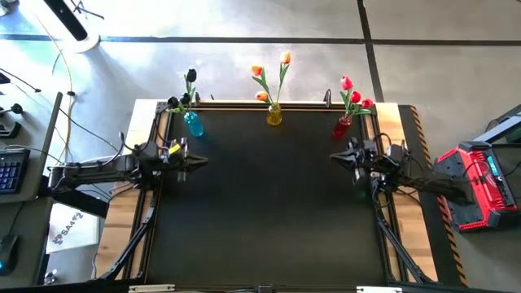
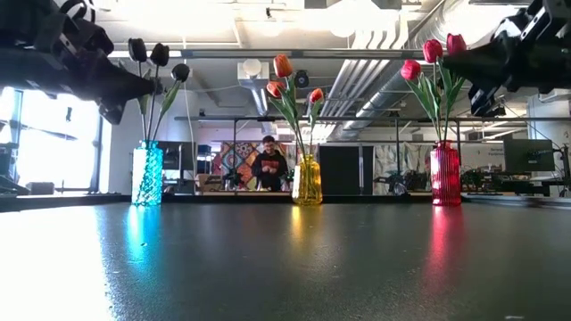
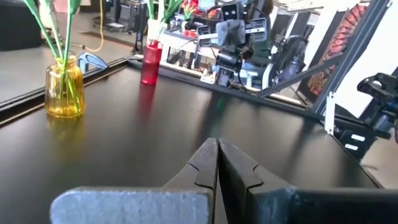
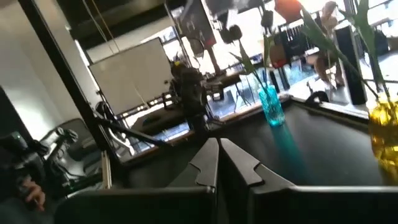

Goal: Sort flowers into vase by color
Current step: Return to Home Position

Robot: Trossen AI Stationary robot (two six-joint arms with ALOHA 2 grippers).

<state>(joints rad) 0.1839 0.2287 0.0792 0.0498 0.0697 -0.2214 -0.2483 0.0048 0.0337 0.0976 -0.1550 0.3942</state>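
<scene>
Three vases stand along the table's far edge, each on its base. A blue vase (image 1: 193, 124) at the far left holds black tulips (image 2: 158, 55). A yellow vase (image 1: 274, 115) at the far middle holds orange-yellow tulips (image 2: 283, 66). A red vase (image 1: 343, 125) at the far right holds red tulips (image 2: 432, 52). The stems stand inside the vases, heads up. My left gripper (image 1: 202, 160) hangs shut and empty over the table's left side. My right gripper (image 1: 334, 157) hangs shut and empty over the right side.
The black tabletop (image 1: 269, 212) lies between the arms and the near edge. A red and black machine (image 1: 480, 183) stands off the table's right. A person (image 2: 269, 165) shows in the room behind the yellow vase.
</scene>
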